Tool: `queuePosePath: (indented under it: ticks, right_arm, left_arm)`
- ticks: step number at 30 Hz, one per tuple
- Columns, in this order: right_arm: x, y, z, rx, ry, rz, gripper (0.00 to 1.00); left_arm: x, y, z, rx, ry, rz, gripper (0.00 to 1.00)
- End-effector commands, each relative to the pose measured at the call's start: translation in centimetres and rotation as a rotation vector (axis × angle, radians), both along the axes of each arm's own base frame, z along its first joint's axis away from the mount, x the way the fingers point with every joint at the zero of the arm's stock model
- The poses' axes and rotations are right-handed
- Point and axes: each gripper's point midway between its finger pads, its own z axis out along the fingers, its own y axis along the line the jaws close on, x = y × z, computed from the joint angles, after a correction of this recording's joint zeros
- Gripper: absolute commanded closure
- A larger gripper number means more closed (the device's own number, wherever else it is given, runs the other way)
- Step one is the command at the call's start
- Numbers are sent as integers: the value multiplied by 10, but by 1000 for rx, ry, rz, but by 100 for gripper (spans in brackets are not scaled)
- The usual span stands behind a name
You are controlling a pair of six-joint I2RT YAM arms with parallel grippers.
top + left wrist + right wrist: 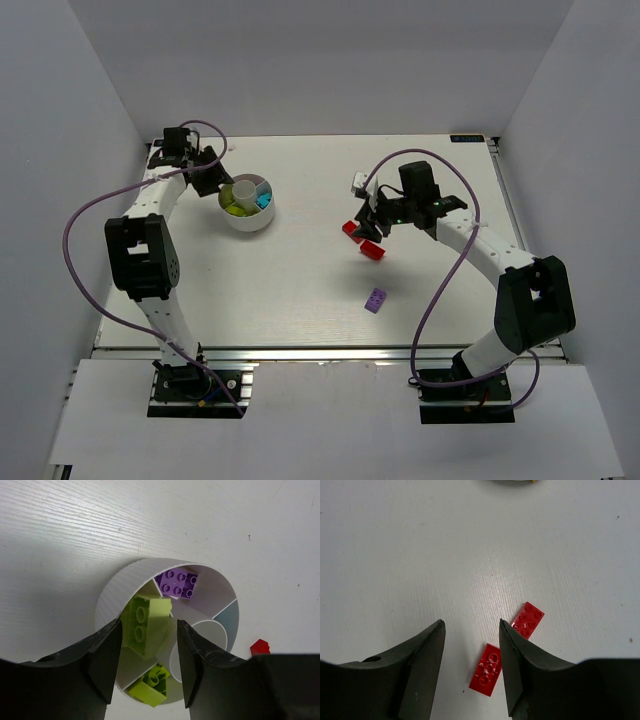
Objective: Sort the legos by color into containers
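Hovering over the dish (112, 592) at the table's (300, 290) far left, the left gripper (149, 625) holds its jaws apart; a tilted lime brick (145, 627) sits between the fingers, a thin gap showing at the right finger, so no pinch is seen; it hangs over a wedge beside the hub (206, 636); a second lime brick (150, 686) lies lower in the dish, though I cannot tell whether in the same wedge; a purple brick (177, 583) lies flat, studs up, in the next wedge; from above, something cyan (264, 200) shows in another wedge.

The right gripper (470, 625) is well apart from the dish, jaws open and holding nothing, above two red bricks (487, 670) on the table; the nearer one lies just below the gap between the fingers; the other red brick (529, 618) lies just beside it, partly hidden by the right finger; a loose purple brick (376, 300) rests nearer the arm bases.
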Motion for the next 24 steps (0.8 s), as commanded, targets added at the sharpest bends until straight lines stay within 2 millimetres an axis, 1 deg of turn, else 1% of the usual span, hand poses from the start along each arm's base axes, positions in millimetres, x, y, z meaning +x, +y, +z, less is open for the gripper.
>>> queuePosePath:
  ticks: [1,5,8,10,13,14,15,16,17,18,19,20,21,22,23,24]
  right_arm:
    - [4,1,8,10,-14,0,47]
    - [4,1,9,11,-15,0,47]
    - [4,0,9,12,-16,0,47]
    - [4,1,9,11,-17,0,47]
    - [6,0,10,6,-23,-6,47]
    - [7,0,11,4,-28,-8,46]
    - [9,-1,10,-1,-31,-15,46]
    - [11,-1,9,-5,-30,-25,39]
    - [13,-2,7,-11,-28,-39,25]
    - [15,-3,6,-13,-20,-57,11]
    - [19,-5,0,-27,2,-87,11]
    - [21,-6,-2,-36,18,-105,11]
    - [27,-8,-3,-49,21,-140,11]
    - [30,-9,-8,-58,50,-163,10]
    - [31,-11,-12,-75,65,-178,11]
    - [36,-12,-11,-87,62,-200,11]
  left_arm:
    - [5,-1,20,20,-48,-12,42]
    - [5,1,26,30,-59,-6,41]
    - [7,4,41,44,-93,7,41]
    - [8,7,61,60,-135,19,41]
    - [8,14,84,97,-184,42,40]
    - [5,16,100,110,-220,49,40]
    - [3,20,107,131,-233,66,39]
    - [0,23,110,143,-238,80,33]
    - [-6,26,128,156,-280,94,30]
    - [-11,28,133,162,-292,110,27]
    - [-15,33,138,177,-304,138,24]
    - [-21,35,135,182,-301,152,16]
    - [-31,36,149,180,-335,174,13]
    - [-37,39,153,181,-346,193,7]
    - [-45,44,143,195,-332,226,2]
    - [-55,45,156,182,-362,247,2]
